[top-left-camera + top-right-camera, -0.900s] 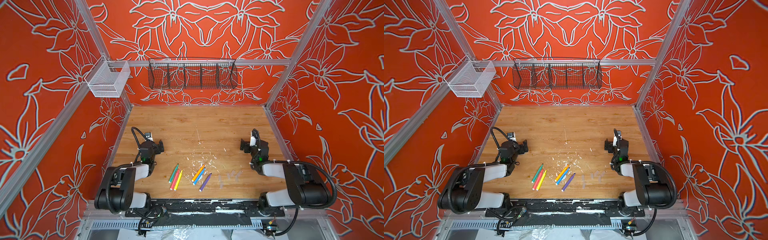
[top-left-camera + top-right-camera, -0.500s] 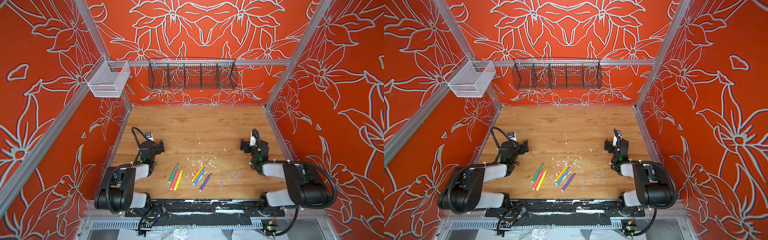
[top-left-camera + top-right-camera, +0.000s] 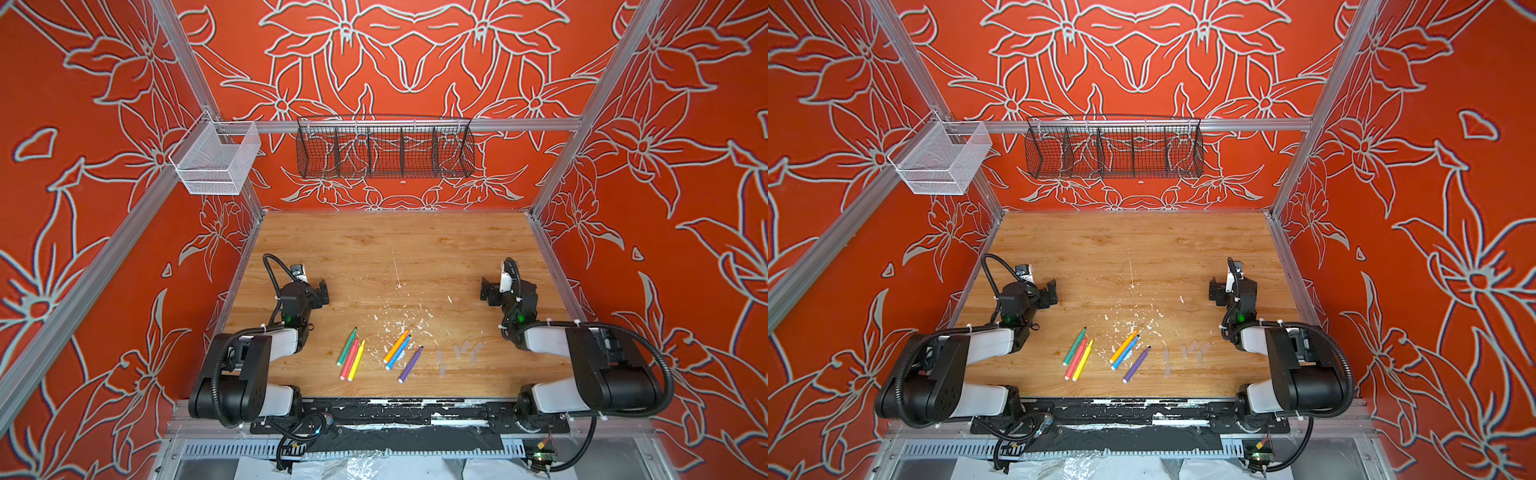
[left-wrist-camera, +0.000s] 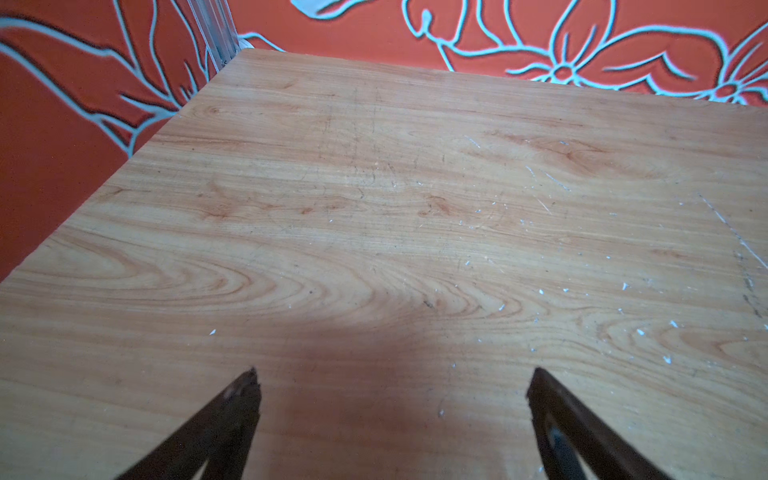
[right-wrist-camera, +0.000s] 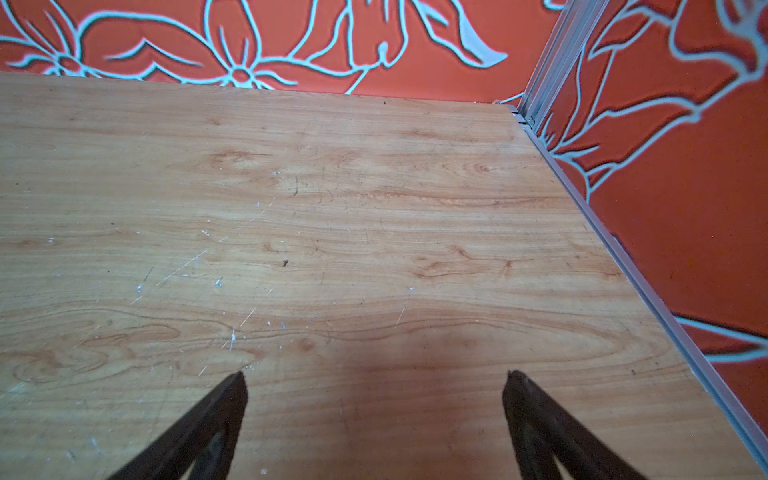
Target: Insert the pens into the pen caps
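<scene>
Pens [image 3: 349,358] laid near desk [image 3: 395,249] front edge.
Long axes diagonal, tips aimed toward back-right corner; left gripper [image 4: 390,376] and right gripper [image 5: 374,376] are spread apart.

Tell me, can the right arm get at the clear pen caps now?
Probably yes. The pen caps lie uncovered on the table on that arm's side; the right gripper has open, empty jaws. It must pull back toward its base.

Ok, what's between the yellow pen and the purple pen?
The orange pen and blue pen, lying side by side on the table; both top views show it.
</scene>
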Tool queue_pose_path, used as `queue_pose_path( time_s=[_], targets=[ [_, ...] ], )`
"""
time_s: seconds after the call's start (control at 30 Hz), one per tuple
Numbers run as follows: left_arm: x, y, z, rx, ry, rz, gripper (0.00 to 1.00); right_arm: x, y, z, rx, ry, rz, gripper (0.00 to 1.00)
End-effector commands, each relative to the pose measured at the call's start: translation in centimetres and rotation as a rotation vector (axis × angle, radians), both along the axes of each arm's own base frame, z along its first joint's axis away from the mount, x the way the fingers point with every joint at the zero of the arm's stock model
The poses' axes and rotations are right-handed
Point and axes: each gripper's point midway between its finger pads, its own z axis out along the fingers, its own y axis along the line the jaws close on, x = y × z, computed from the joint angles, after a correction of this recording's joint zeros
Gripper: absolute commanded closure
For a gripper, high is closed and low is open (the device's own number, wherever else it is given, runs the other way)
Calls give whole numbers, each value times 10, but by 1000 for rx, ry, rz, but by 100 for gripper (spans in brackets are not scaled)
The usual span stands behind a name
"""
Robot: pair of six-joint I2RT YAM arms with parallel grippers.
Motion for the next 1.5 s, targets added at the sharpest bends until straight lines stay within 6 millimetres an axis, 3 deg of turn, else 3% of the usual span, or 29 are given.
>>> queue_pose_path(
  time_s=[0.0, 0.07, 0.2, 0.33, 0.47, 0.53, 0.63, 0.77, 0.87, 0.97, 1.1, 1.17, 1.23, 1.37, 1.4, 1.47],
  targets=[
    [0, -3, 15, 5, -2, -25, 3, -5, -14, 19, -1, -30, -90, 2],
    [-3, -3, 23, 2, -8, -24, 3, -15, -25, 26, -5, -33, -152, 2],
    [-14, -5, 45, -20, -43, -27, 3, -23, -20, 47, 32, -70, -130, 2],
    [-36, -5, 101, -195, -120, 48, 3, -39, -13, 82, 154, -28, -136, 3],
    [-64, -42, 155, -345, -191, -134, 3, -67, -10, 123, 362, -77, -180, 2],
    [-79, -48, 157, -404, -168, -139, 3, -87, -9, 139, 445, -65, -202, 2],
    [-97, -32, 155, -495, -146, 5, 3, -117, 10, 174, 474, -39, -88, 2],
    [-109, -53, 169, -589, -138, -91, 3, -139, 52, 206, 632, -13, 126, 2],
    [-114, -36, 154, -712, -80, 101, 3, -146, 79, 210, 799, 74, 218, 3],
    [-116, -36, 149, -777, -4, 168, 3, -150, 98, 215, 883, 128, 308, 2],
    [-121, -42, 148, -885, 78, 221, 3, -150, 66, 191, 822, 171, 74, 2],
    [-112, -59, 163, -897, 52, 88, 3, -149, 59, 182, 794, 194, 29, 3],
    [-104, -84, 180, -830, 14, -154, 3, -149, 69, 167, 846, 252, 46, 3],
    [-97, -83, 145, -839, 27, -133, 3, -142, 90, 138, 940, 288, 140, 2],
    [-98, -82, 142, -828, 34, -134, 3, -141, 90, 134, 909, 272, 156, 2],
    [-103, -100, 152, -791, 49, -281, 3, -140, 77, 121, 787, 258, 97, 2]
  ],
)
